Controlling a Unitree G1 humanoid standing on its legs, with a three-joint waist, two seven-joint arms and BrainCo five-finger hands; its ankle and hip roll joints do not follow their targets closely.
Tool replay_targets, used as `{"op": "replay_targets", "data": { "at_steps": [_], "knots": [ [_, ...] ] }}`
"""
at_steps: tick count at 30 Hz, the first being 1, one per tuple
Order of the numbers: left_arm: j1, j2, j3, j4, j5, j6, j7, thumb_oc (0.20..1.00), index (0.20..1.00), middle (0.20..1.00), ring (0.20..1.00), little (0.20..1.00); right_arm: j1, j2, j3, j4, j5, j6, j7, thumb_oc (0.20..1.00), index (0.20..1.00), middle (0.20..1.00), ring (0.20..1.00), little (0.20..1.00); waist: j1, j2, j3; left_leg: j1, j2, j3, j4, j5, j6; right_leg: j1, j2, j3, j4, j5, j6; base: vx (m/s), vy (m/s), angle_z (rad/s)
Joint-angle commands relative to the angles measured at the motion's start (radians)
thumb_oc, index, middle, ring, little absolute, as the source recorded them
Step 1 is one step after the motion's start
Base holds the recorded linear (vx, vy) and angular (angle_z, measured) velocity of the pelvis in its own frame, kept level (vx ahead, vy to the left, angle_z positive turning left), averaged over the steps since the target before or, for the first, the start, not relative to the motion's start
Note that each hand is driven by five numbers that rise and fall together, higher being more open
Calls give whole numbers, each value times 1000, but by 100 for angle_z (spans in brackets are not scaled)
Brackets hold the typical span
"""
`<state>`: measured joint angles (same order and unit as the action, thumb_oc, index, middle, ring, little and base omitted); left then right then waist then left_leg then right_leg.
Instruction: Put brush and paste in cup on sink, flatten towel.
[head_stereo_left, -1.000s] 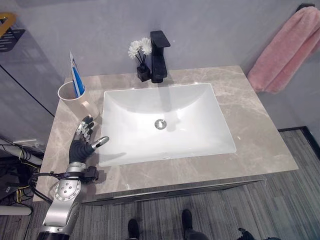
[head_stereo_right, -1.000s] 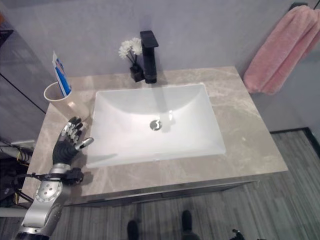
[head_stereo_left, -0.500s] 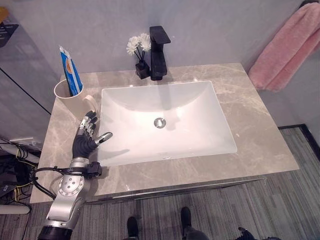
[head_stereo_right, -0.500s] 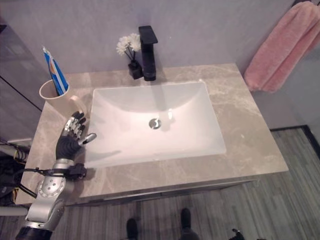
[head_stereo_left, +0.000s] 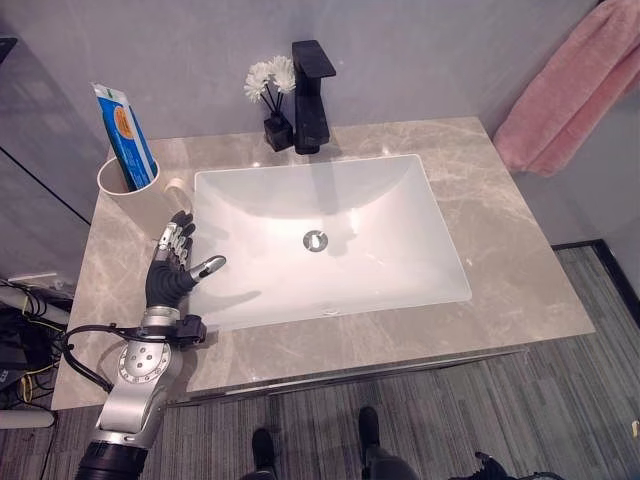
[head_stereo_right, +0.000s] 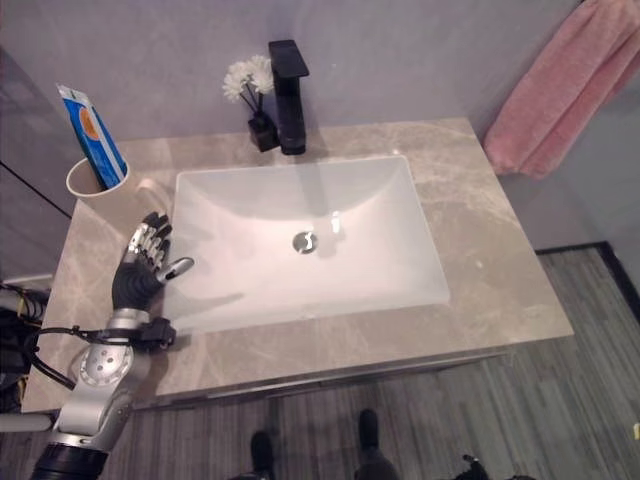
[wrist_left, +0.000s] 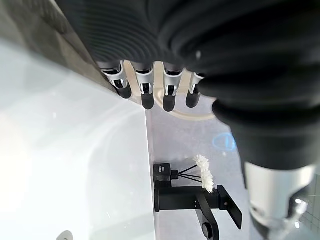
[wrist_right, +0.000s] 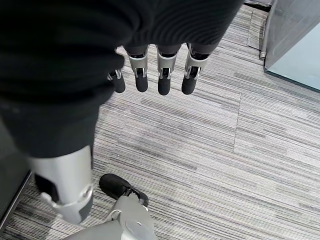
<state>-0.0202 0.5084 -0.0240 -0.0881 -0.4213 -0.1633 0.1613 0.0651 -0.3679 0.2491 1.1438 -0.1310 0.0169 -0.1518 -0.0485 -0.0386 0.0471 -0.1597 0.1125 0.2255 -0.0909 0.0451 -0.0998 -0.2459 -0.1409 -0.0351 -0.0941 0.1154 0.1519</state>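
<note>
Round cream cup (head_stereo_left: 128, 193) stands on veined marble counter (head_stereo_left: 510, 250).

Left hand (head_stereo_left: 168, 272) raised palm facing sideways toward the sink at the end of a silver-grey forearm that comes up from the lower left, wrist under the dark ribbed cover. Fingers (wrist_left: 144, 93) straight and side by side in a row, dark tips forward, holding nothing; thumb (head_stereo_left: 208, 266) stretched out apart from them toward the right. Right hand (wrist_right: 150, 65) hanging low, fingers (wrist_right: 164, 80) straight and relaxed, pointing down, thumb (wrist_right: 70, 190) apart, nothing in its grasp.
</note>
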Motion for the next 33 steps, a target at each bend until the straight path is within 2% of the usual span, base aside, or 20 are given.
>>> {"op": "replay_targets", "data": {
  "at_steps": [1,12,25,33],
  "knots": [
    [-39,2,-46,50,10,8,0,1000,1000,1000,1000,1000,-23,-30,37,-23,22,1,-28,1000,1000,1000,1000,1000,-50,15,13,-22,14,-124,4,14,10,38,-7,19,7,-42,9,0,0,0],
    [-24,-4,-28,43,18,8,10,1000,1000,1000,1000,1000,-21,-25,30,-7,30,-2,-30,1000,1000,1000,1000,1000,-43,11,13,-26,14,-132,4,18,11,37,-6,17,7,-41,9,0,0,0],
    [-4,6,-8,0,71,6,18,1000,1000,1000,1000,1000,-22,-11,32,9,43,-5,-28,1000,1000,1000,1000,1000,-26,-10,16,-35,12,-156,4,25,11,46,-5,-4,7,-37,7,-13,-2,0],
    [42,11,-13,-22,64,13,-10,1000,1000,1000,1000,1000,-29,0,37,22,37,-2,-23,1000,1000,1000,1000,1000,-12,-19,9,-3,14,-166,4,23,9,91,-4,-18,7,-41,6,-11,-4,0]
  ]
}}
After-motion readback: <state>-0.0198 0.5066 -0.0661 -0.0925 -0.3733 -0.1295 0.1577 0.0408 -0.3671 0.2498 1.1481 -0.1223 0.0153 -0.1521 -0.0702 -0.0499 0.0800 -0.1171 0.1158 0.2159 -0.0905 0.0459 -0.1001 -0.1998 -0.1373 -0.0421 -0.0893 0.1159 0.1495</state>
